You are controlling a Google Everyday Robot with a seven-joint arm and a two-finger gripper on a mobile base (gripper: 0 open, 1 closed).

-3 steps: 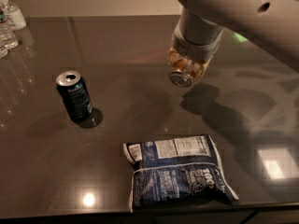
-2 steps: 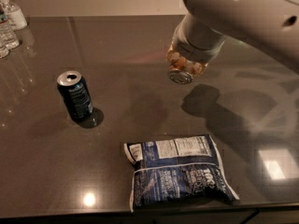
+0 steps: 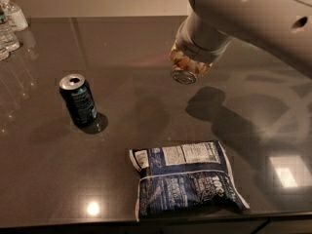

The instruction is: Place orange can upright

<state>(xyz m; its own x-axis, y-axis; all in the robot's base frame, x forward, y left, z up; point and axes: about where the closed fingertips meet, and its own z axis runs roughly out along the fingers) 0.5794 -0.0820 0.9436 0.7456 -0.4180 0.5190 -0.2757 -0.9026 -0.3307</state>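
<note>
— Whereabouts of the orange can (image 3: pixel 185 64)?
— Upper middle of the frame, off the table (image 3: pixel 122 48), hanging in the air at the end of the pale arm (image 3: pixel 243 13). Tilted rather than upright, silver end turned down and toward the camera. Coppery body partly hidden behind the wrist.

— And the gripper (image 3: pixel 188 62)?
— Right there at the can, mostly tucked behind the arm. Jaws closed on the can, judging by how clear of the dark glossy tabletop it hangs, with a shadow (image 3: pixel 209 104) cast lower and to the right.

— Any writing legible on it?
— None. Only mottled orange-brown and silver.

— Elsewhere on the table?
— Left of centre, a dark blue can (image 3: pixel 78 100), upright, silver top with the opening showing, well apart from everything else. Pale marks on its label, too small to read.

— Lower down?
— Bottom centre, a blue-and-white snack bag (image 3: pixel 187 177) lying flat. White panel of fine print along its upper edge, a small white patch at its upper left corner, pale large characters near its right end, possibly "100", not certain. No brand name to make out.

— Upper left corner?
— Clear plastic bottles (image 3: pixel 9 28) at the table's far edge, labels unreadable.
</note>
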